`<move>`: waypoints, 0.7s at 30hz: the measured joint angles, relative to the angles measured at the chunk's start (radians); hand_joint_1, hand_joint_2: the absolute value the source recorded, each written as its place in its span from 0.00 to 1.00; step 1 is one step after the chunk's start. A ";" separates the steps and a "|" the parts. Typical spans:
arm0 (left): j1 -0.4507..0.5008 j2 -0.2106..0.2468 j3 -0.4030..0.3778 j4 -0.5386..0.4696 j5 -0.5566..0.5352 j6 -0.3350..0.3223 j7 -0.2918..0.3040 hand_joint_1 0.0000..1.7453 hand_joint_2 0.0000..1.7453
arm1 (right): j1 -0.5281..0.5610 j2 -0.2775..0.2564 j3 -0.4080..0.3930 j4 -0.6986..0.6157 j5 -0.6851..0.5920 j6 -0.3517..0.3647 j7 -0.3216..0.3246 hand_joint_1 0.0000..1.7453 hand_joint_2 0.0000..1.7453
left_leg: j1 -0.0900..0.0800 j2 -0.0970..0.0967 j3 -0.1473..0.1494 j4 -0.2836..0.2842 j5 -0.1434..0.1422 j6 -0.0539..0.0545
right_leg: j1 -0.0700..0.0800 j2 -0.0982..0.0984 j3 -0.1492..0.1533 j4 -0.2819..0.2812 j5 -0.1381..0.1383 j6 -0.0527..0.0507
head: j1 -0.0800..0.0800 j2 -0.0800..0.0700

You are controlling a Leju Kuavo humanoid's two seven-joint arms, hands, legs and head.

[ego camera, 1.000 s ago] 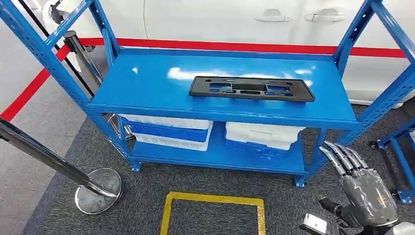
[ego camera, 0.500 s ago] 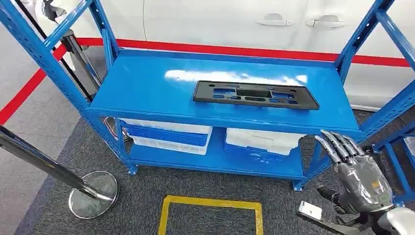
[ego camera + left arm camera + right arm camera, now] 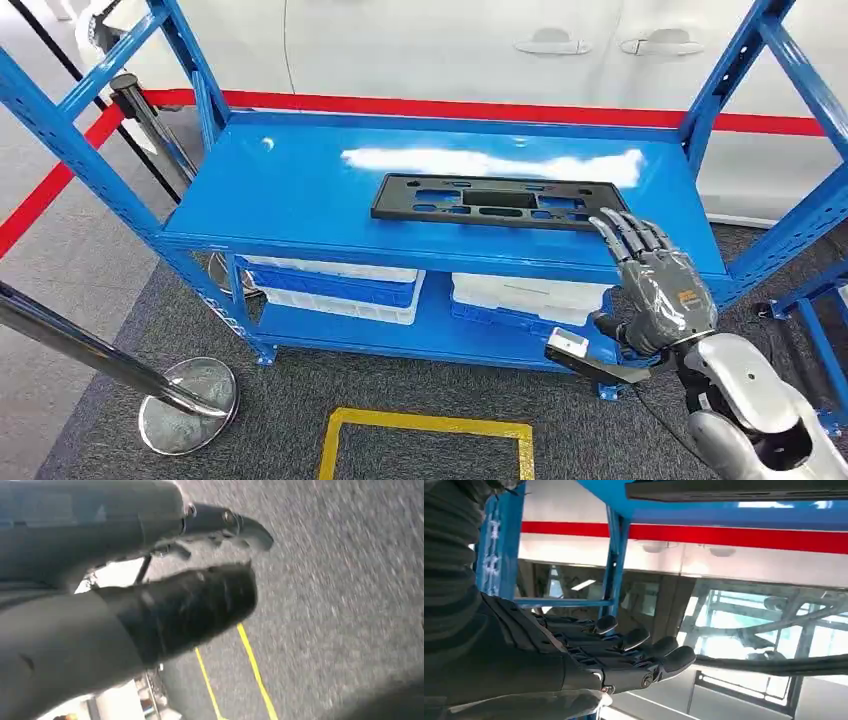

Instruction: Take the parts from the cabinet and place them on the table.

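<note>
1. Three views to log. Head view first: I see a black plastic panel part point(image 3: 500, 202) lying flat on the top shelf of the blue rack point(image 3: 300, 190), toward the rack's right half, near the front edge.
2. Head view: my right hand point(image 3: 655, 285) is raised at the rack's front right, fingers straight, side by side and pointing up, holding nothing. Fingertips overlap the part's right end from this angle; contact I cannot tell.
3. Head view: white and blue bins point(image 3: 335, 280) sit on the lower shelf, another stack point(image 3: 525, 295) beside them. A chrome stanchion base point(image 3: 187, 405) stands on the grey carpet at left, a yellow floor marking point(image 3: 425, 440) in front of the rack, and a white car point(image 3: 450, 45) with a red stripe behind it.
4. Left wrist view: blurred. My left hand point(image 3: 150, 590) hangs over grey carpet with yellow lines point(image 3: 255, 670); a thick thumb and a darker fingertip show, nothing between them, but the spread I cannot tell.
5. Right wrist view: right-hand fingers point(image 3: 624, 650) extended and empty, the part's dark edge point(image 3: 734, 490) on the blue shelf beyond them, not touching.
</note>
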 joint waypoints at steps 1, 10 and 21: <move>0.001 0.001 -0.003 0.000 0.000 -0.001 0.000 0.00 0.00 | -0.008 0.013 0.008 0.009 0.000 0.002 0.002 0.00 1.00 | 0.000 0.000 0.005 -0.037 0.043 0.003 | 0.001 0.002 0.008 0.000 -0.006 0.000 | 0.000 0.000; 0.003 0.007 -0.021 0.001 0.003 -0.011 0.008 0.00 0.00 | -0.053 0.072 0.073 0.058 0.001 0.012 0.029 0.00 1.00 | -0.004 -0.006 0.124 -0.324 0.162 0.042 | 0.004 0.006 0.036 0.006 -0.048 0.039 | 0.000 0.000; -0.063 -0.161 -0.023 0.002 0.001 0.162 0.103 0.00 0.00 | -0.053 0.149 0.113 0.141 0.096 0.016 0.098 0.00 1.00 | -0.020 -0.017 0.184 -0.320 0.104 0.044 | 0.012 0.002 -0.053 0.009 0.045 0.025 | 0.002 0.000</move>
